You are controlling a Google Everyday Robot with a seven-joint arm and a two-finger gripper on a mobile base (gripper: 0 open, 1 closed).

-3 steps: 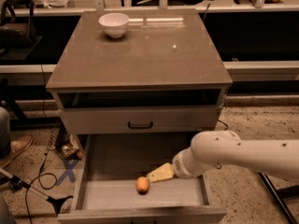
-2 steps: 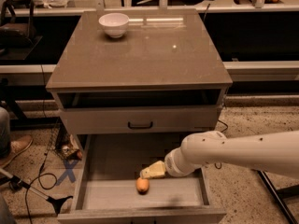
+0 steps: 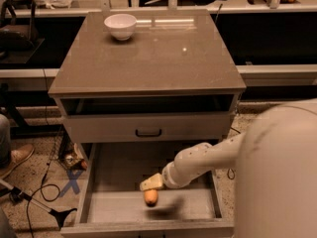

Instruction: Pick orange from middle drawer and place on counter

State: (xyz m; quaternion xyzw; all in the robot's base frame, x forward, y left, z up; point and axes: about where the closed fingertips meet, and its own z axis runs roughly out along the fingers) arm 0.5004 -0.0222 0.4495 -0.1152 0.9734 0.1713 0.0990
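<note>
The orange (image 3: 151,197) lies on the pale floor of the open middle drawer (image 3: 106,207), near its front centre. My gripper (image 3: 150,183) reaches into the drawer from the right on a white arm and hovers just above and behind the orange. The counter (image 3: 148,53) is the glossy grey-brown top of the cabinet, above the drawer.
A white bowl (image 3: 120,26) stands at the counter's back left. A closed drawer front with a black handle (image 3: 148,132) sits above the open drawer. My white arm fills the lower right. Cables and a blue cross mark lie on the floor at left.
My gripper has moved left and down inside the drawer, from right of the orange to just above it. The orange has not moved.
</note>
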